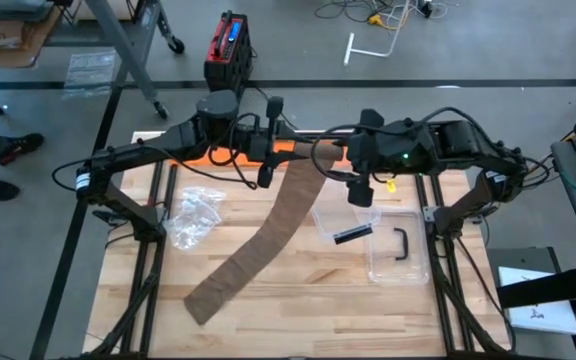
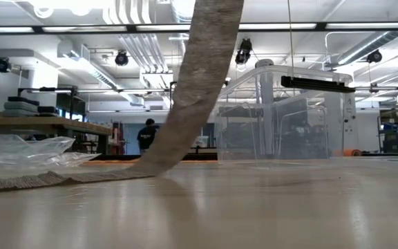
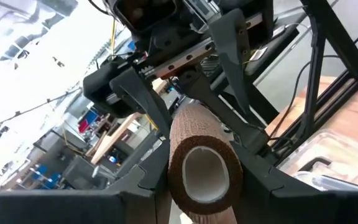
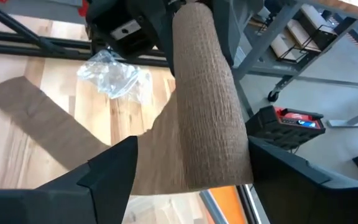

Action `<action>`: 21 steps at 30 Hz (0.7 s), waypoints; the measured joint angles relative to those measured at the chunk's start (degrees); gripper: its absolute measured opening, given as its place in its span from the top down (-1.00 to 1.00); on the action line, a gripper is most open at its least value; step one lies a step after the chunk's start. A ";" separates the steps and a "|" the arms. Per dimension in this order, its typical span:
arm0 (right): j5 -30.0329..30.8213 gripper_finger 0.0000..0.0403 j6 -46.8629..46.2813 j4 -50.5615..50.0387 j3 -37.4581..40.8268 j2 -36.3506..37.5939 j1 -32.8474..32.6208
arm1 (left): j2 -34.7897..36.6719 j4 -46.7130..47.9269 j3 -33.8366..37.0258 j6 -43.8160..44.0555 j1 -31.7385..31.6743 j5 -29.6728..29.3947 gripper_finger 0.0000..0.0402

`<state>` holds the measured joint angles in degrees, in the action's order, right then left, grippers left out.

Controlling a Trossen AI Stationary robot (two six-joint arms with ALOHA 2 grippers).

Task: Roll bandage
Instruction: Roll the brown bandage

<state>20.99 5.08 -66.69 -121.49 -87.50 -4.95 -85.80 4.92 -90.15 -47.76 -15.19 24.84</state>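
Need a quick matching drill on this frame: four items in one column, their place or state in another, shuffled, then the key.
Items:
1. bandage roll
2. bandage tail
3. plastic bag
4. clear box

Places or states:
A. crumpled on the table's left side
B. held up between the left hand and the right hand
C. on the table's right side, black handle on its lid
D. lying flat across the wood, running toward the near left

Pairs: 1-B, 2-D, 3-A, 4-C
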 joint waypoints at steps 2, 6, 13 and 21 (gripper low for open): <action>-0.04 -0.34 -0.02 0.17 0.00 0.00 0.02 | 0.12 0.00 0.00 -1.19 0.17 0.86 0.44; -0.13 -0.24 -1.13 1.34 0.03 -0.02 -0.02 | 0.30 -0.01 -0.01 -2.76 0.65 3.01 0.44; -0.20 -0.01 -2.13 1.85 0.04 -0.04 -0.02 | 0.33 0.01 -0.02 -2.78 0.91 3.12 0.43; -0.24 0.22 -2.18 2.24 0.04 -0.04 -0.02 | 0.38 -0.16 -0.02 -1.57 0.93 3.08 0.41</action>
<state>20.75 2.90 -64.45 -121.45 -87.55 -4.97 -85.43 4.75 -90.17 -49.33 -14.26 27.92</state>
